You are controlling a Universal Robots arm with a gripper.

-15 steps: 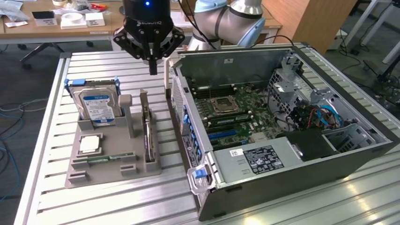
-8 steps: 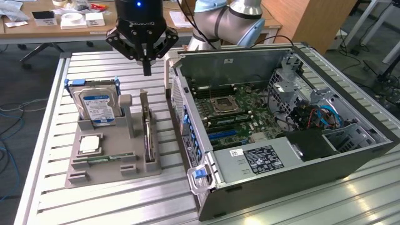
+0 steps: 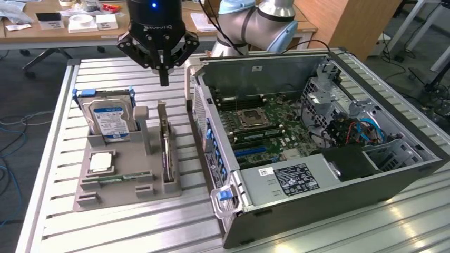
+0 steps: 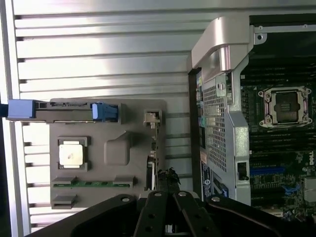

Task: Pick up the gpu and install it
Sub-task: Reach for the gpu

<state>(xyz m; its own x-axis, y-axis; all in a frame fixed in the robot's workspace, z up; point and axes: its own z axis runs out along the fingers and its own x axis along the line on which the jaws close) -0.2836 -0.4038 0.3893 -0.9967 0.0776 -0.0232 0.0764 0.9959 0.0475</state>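
Observation:
The gpu (image 3: 165, 150) stands on its thin edge in a slot of the grey holder (image 3: 126, 195), on the side nearest the computer case. In the wrist view the gpu (image 4: 151, 158) is a thin dark strip with a silver bracket at one end. My gripper (image 3: 164, 79) hangs above the gpu's far end, clear of it, shut with nothing between its fingers. In the wrist view the gripper (image 4: 168, 180) has its tips meeting over the card's end.
The open computer case (image 3: 393, 174) lies at the exterior view's right, its motherboard (image 3: 271, 124) exposed. The holder also carries a hard drive (image 3: 109, 118), a processor (image 3: 100, 162) and a memory stick (image 3: 116, 178). Slatted metal table (image 3: 105, 232). Desks with clutter stand behind.

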